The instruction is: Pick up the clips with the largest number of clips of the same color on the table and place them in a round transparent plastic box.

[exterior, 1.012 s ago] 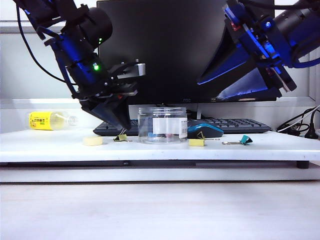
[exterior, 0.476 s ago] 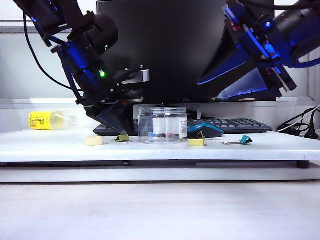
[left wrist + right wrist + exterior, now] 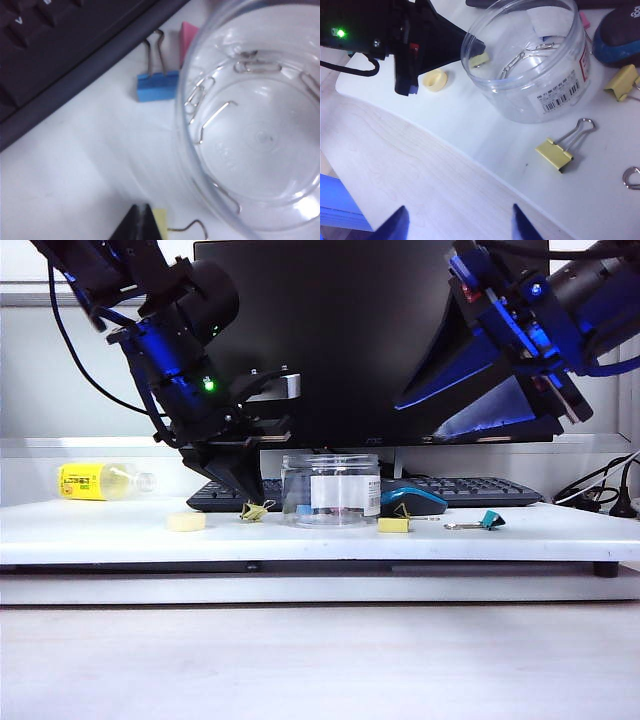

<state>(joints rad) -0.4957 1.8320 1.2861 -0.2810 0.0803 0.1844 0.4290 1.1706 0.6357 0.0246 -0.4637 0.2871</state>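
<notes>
Left claw (image 3: 252, 508), lower left, pinches one yellow clip (image 3: 256, 510) beside the box of paper clips; right claw (image 3: 457, 220) hangs wide, upper right.

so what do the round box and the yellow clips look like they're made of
Round transparent plastic box: looks like clear glossy plastic, see-through with bright highlights and a paper barcode label. Yellow clips: apparently painted sheet metal, matte pale yellow, with thin shiny silver wire handles. The left gripper, beside the box, is shut on another one.

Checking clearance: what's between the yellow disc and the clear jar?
Exterior view: the left claw, shut on a yellow clip, sits there. Right claw open, raised at right.
</notes>
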